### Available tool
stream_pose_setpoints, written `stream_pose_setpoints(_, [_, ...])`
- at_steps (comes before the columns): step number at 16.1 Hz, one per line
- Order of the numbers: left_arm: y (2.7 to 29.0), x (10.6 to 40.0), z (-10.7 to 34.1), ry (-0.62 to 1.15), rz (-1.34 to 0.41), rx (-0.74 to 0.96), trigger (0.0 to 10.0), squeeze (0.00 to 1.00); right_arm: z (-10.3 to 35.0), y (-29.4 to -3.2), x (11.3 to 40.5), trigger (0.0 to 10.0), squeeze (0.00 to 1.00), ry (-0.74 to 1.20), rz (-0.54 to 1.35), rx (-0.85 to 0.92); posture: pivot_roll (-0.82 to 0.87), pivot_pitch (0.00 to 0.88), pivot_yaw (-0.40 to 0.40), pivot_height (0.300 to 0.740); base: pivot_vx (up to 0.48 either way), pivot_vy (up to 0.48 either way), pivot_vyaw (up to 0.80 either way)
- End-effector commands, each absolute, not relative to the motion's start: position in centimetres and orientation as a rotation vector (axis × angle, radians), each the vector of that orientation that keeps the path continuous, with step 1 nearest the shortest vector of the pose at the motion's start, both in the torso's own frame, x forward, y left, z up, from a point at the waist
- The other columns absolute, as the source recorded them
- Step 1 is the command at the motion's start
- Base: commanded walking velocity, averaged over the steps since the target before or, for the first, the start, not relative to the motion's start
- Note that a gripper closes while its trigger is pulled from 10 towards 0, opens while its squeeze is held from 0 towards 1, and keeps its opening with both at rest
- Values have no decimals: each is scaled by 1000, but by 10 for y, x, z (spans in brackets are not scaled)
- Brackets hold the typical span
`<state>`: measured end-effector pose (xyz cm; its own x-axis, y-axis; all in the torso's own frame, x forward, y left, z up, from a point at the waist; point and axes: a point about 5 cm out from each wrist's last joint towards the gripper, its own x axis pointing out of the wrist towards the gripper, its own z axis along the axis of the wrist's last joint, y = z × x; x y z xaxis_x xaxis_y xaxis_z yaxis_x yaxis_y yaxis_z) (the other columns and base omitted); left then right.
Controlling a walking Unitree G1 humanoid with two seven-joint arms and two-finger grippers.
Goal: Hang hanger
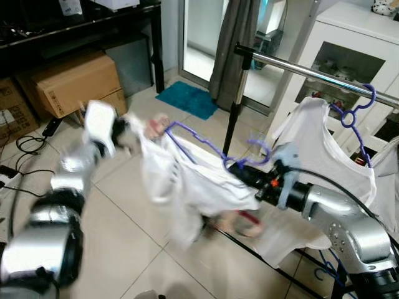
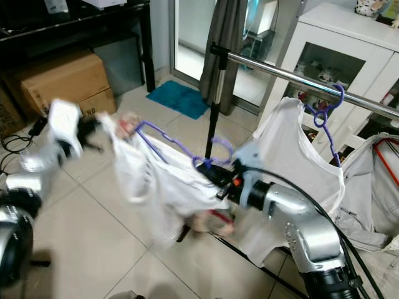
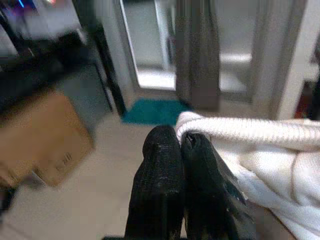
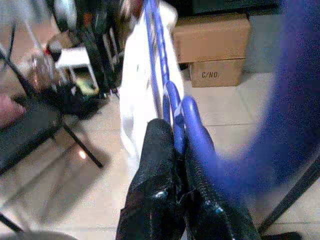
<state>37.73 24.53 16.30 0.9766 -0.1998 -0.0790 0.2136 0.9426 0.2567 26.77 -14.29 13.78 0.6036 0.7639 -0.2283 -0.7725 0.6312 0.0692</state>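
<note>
two grippers at work, one white shirt (image 1: 187, 180) stretched between them on a purple hanger (image 1: 206, 149).

right gripper (image 1: 244, 169) shut tight on the hanger just below its hook, seen close up in the right wrist view (image 4: 175, 125). held there so the hook (image 1: 262, 144) stays free and can go over the rail (image 1: 312, 75).

left gripper (image 1: 128, 134) out on the far side of the shirt, blurry. in the left wrist view (image 3: 181, 145) fingers pressed together with thick white cloth right beside them. looks pinched on the shirt edge, but hard to be sure. likely held so the shirt does not slide off or drag on the floor (image 1: 124, 218).

hanger lying sideways, low, well under the rail, not hung yet. hook curled up near the right gripper.

already on the rail: another purple hanger (image 1: 355, 115) with a second white shirt (image 1: 324, 143). bare rail to the left of it, near the black stand pole (image 1: 234, 112), so room there for this one.

next, probably: lift the right arm, tip the hanger up straight, drop the hook over the rail. could go wrong if the shirt slips off one end.

behind: brown boxes (image 1: 75, 84), a small blue mat (image 1: 187, 98), a white cabinet (image 1: 336, 37).
</note>
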Motion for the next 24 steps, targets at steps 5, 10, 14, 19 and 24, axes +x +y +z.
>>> stream_pose_setpoints(5, [211, 396, 213, -70, -371, 383, 0, 0, 128, -144, 273, 0, 0, 336, 891, -245, -157, 0, -35, 740, 0, 0, 0])
stream_pose_setpoints(10, [159, 392, 192, -39, -624, 502, 0, 0, 121, -133, 282, 0, 0, 419, 858, -303, -172, 0, -28, 740, 0, 0, 0])
stream_pose_setpoints(14, [155, 391, 191, -41, -644, 509, 0, 0, 119, -133, 283, 0, 0, 444, 832, -298, -171, 0, -30, 740, 0, 0, 0])
stream_pose_setpoints(19, [90, 365, 156, -20, -852, 391, 0, 0, 137, -107, 303, 0, 0, 304, 628, -30, -161, 0, -38, 740, 0, 0, 0])
stream_pose_setpoints(24, [132, 377, 163, -5, -589, 424, 0, 0, 122, -101, 284, 0, 0, 405, 766, -102, -161, 0, -42, 740, 0, 0, 0])
